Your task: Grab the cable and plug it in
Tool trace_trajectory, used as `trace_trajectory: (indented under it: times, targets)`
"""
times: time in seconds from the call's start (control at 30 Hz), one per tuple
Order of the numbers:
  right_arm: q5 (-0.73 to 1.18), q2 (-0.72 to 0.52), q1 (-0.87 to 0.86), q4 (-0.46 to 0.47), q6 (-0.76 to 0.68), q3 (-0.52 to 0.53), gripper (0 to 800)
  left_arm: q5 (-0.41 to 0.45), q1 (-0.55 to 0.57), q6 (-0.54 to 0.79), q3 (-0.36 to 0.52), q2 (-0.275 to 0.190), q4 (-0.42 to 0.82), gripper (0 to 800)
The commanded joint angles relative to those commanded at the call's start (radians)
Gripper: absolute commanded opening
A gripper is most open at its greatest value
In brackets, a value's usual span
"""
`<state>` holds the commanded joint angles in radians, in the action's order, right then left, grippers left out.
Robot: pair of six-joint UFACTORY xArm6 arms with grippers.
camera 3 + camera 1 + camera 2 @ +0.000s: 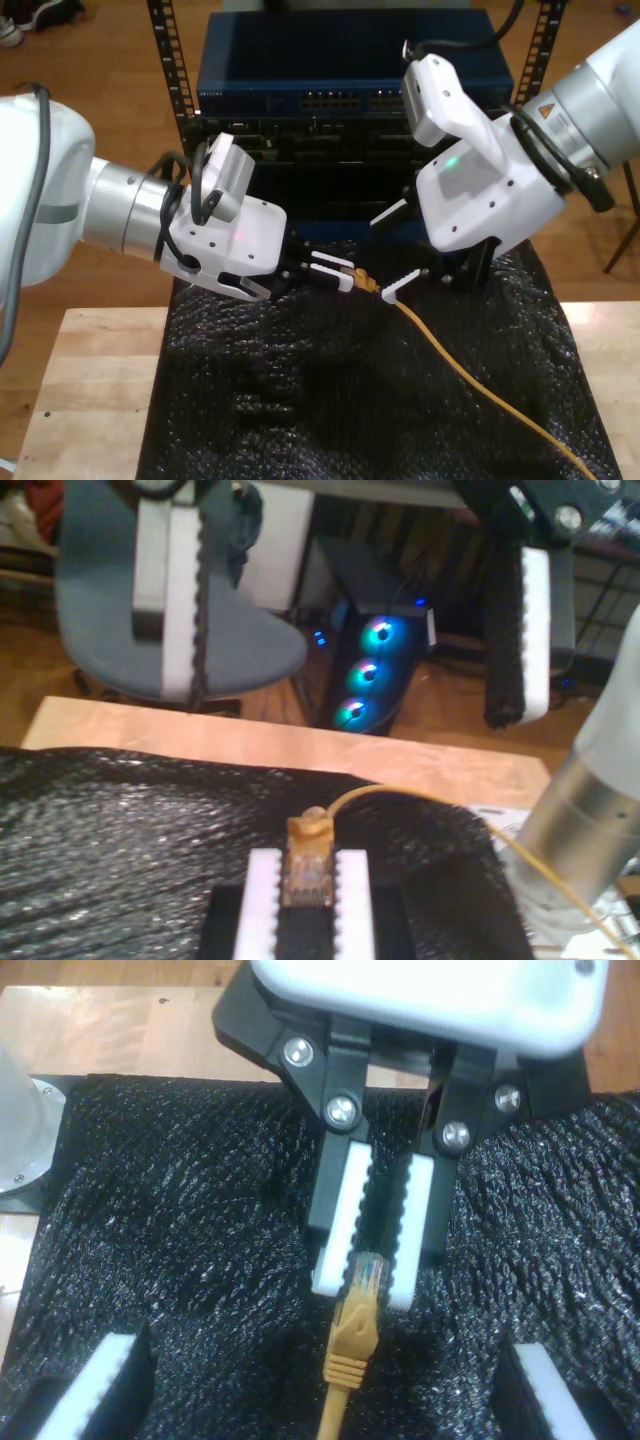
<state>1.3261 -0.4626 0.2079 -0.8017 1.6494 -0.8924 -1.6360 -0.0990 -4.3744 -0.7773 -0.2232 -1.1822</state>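
Observation:
The orange-yellow cable (470,370) runs from the exterior view's lower right up across the black mat to its clear plug (368,1272). My first gripper (345,272), on the arm at the exterior view's left, is shut on that plug, with its white pads (340,1220) on both sides. The first wrist view shows the plug (308,875) between those pads and the cable (400,792) arcing away. My second gripper (395,250), on the arm at the exterior view's right, faces it. It stands open, and its fingers (100,1385) are still short of the cable's boot (350,1345).
A dark blue network switch (345,95) with a row of ports stands in the rack behind both grippers. Black foam mat (330,400) covers the wooden table (90,390). Beyond the table are a grey office chair (120,580) and a computer with lit fans (370,675).

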Motion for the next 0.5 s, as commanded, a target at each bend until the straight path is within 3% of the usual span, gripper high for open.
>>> trace_trajectory:
  times: [0.5]
  targets:
    - [-0.092,-0.203,0.006,0.005,0.163,0.083,788,-0.164,-0.048,-0.052,-0.037,0.1,-0.068,15]
